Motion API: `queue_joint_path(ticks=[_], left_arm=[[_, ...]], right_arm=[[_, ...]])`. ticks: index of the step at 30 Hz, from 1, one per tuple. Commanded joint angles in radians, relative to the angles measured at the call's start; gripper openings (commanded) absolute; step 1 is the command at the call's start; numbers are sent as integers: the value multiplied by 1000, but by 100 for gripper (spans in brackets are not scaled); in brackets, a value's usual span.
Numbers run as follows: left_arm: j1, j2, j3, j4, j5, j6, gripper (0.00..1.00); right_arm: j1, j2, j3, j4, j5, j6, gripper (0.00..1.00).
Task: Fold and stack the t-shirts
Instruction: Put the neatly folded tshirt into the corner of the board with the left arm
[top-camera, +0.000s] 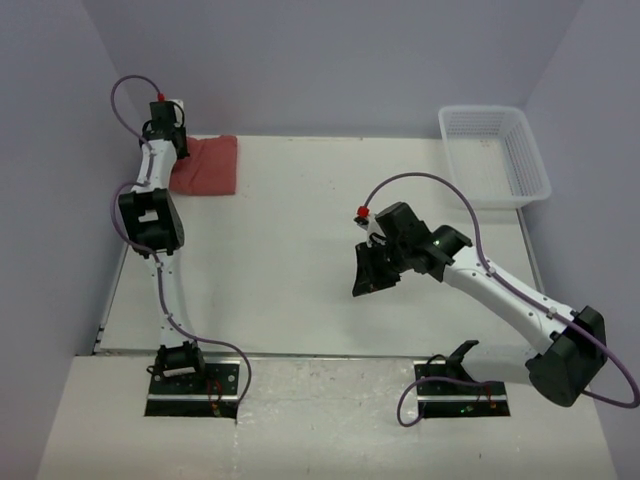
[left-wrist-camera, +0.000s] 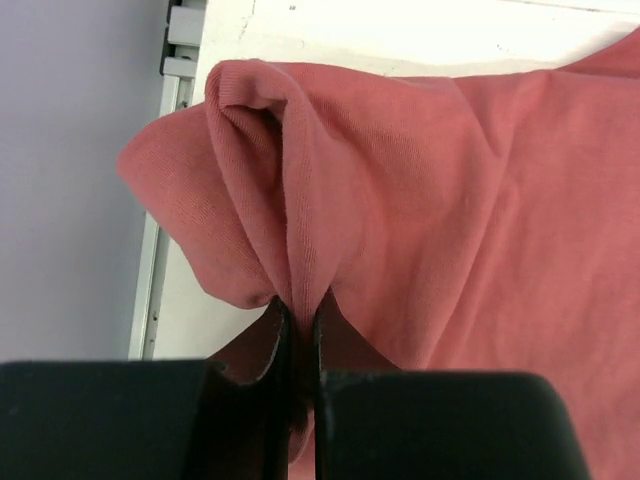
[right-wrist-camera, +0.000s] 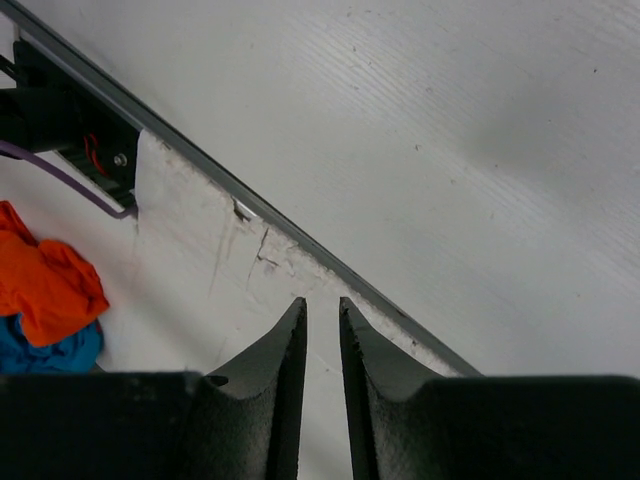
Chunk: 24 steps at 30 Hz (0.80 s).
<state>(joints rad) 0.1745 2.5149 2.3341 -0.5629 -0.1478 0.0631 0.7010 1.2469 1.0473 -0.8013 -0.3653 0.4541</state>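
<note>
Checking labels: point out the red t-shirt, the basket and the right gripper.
red t-shirt (top-camera: 210, 165): top external view, middle of the cloth.
basket (top-camera: 530, 155): top external view, right wall.
right gripper (right-wrist-camera: 322, 305): right wrist view, between its fingertips.

We call it a robotics lab cell: plain lavender walls (top-camera: 320, 60) box in a white table (top-camera: 300, 270), left arm (top-camera: 150, 215) and right arm (top-camera: 490, 280) bolted at its near edge, purple cables (top-camera: 425, 176) exposed.

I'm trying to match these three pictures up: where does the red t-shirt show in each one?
Top external: red t-shirt at the far left corner of the white table.
Left wrist: fills most of the frame, pinched by the left gripper.
Right wrist: not in it.
Shared landmark: the white table, seen in all three.
</note>
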Motion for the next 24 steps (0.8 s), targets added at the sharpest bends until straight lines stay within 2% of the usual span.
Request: queue_joint_path(ticks=[1,7,11,12,13,14,15,16,19,20,24], left_arm=[[-1,19,68,44,11,41,0],[8,25,47,109,-54,43,0],[11,-25,-38,218,-139,46,0],[11,-28,-41,245,-157,50,5],[11,-30,-39,254,-189,49,20],[13,-34,-35,264,-202,44,40],[14,-42,-42,290,-202,43,81],[14,-63,-57,305,-199,43,96],[13,-138,-129,377,-217,24,100],[10,-168,-201,406,-220,20,100],[-35,-362,-429,674,-288,76,100]], right_arm=[[5,-43,48,-35,3,-6,20],[5,-35,39,-33,-3,3,20],[5,-27,17,-18,-12,11,20],[3,-27,16,-21,-14,11,18],[3,-27,10,-19,-15,14,18],[5,-32,7,-19,-17,14,18],[3,-30,5,-24,-15,15,17],[5,-33,0,-26,-11,17,17],[5,-33,-18,-15,-12,21,17],[5,-32,-24,-9,-15,26,17],[6,-35,-47,20,-41,50,17]])
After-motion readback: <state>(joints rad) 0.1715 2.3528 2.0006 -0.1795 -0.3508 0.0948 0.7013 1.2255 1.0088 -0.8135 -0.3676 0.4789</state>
